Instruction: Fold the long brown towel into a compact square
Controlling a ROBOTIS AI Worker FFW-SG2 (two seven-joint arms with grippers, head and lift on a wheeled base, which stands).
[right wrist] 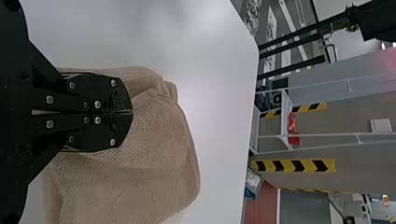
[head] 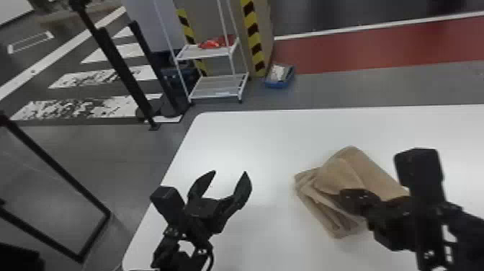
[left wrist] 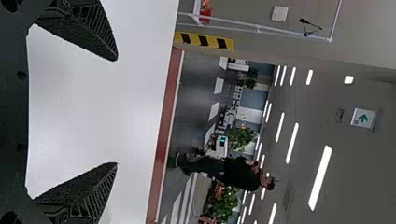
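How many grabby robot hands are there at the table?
2. The left gripper is open above the white table, and the right gripper is shut, right at the brown towel.

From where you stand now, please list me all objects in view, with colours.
Towel: 1, brown, folded on the table
Table: 1, white, before the robot
Shelf rack: 1, white, beyond the table
Red items: count unclear, on the rack
Bin: 1, blue, floor beside the rack
Hazard strips: at least 2, yellow-black, by the rack
Posts: several, black, left of the rack
Plants: at least 2, green, far background
Arrow sign: 1, green-white, high up
Left gripper: 1, black, open, above the table
Right gripper: 1, black, closed, at the towel
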